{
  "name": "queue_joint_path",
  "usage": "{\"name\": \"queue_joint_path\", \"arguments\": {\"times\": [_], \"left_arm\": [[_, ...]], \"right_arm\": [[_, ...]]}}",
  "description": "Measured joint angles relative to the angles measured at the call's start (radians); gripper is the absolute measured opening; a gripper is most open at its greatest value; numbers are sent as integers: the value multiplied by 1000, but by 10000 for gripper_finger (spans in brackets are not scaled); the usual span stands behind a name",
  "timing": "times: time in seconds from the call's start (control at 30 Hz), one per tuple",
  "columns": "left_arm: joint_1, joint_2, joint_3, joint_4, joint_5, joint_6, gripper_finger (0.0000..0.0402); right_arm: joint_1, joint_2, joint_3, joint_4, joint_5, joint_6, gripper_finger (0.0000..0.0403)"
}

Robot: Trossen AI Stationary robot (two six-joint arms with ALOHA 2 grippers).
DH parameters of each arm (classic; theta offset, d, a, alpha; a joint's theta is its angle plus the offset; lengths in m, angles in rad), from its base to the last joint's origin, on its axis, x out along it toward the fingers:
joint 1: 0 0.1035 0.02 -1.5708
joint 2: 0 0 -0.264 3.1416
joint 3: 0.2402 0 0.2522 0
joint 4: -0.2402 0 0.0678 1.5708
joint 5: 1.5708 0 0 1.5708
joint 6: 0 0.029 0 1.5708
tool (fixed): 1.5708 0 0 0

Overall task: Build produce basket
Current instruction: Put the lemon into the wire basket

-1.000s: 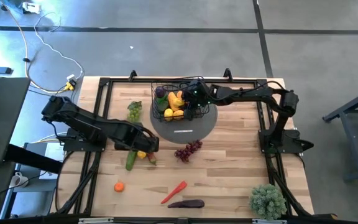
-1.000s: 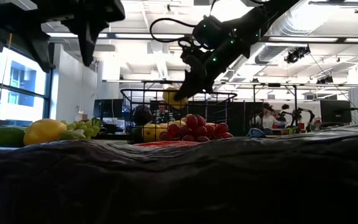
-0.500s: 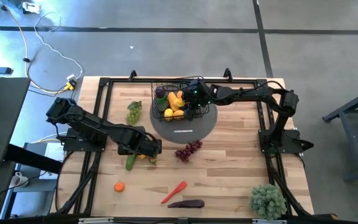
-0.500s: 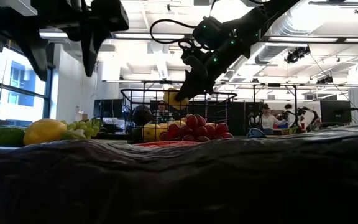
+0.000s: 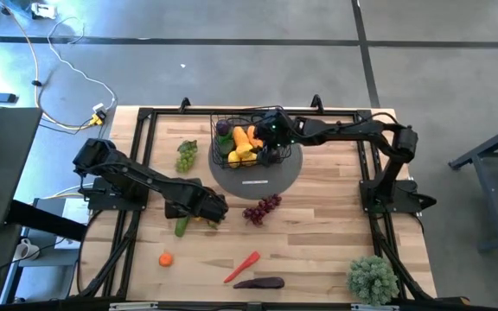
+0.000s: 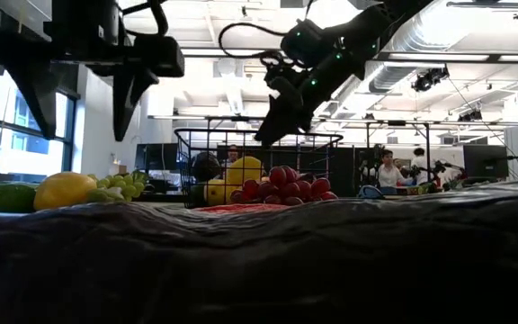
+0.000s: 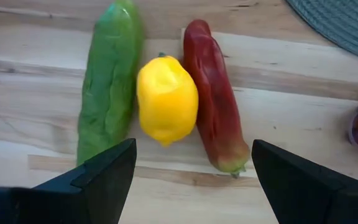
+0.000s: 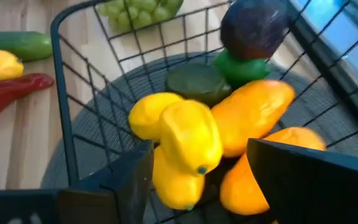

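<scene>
**Drop at basket, next pick lined up**

While the right gripper [image 5: 260, 149] hangs over the basket [image 5: 225, 120] on the mat, fingers apart, nothing held, a lemon [image 8: 190, 135] sits on the pile inside. Left gripper [image 7: 191, 163], fingers wide, hovers above desk lemon [image 7: 166, 98]. Next: descend, close.

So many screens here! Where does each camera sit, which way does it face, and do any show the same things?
High view: above the table, looking straight down; both arms show, around the basket.
Low view: at table height, looking across into the room; arms enter from above.
Left wrist view: on the left arm, facing a lemon; the open left gripper frames it.
Right wrist view: on the right arm, looking into the basket past the open right gripper.
Shared: the basket appears in the high, low and right wrist views.
</scene>
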Motion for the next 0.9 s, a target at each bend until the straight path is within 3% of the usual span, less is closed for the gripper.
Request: {"name": "queue_joint_path", "arguments": {"times": [0.23,0.57,0.9], "left_arm": [[0,32,0,-39,1,-38,307],[0,71,0,-65,6,-38,263],[3,131,1,-24,4,-38,261]], "right_arm": [[-13,-50,0,-7,9,-9,240],[-15,-61,0,-46,8,-12,240],[-15,-63,0,-65,6,-20,240]]}}
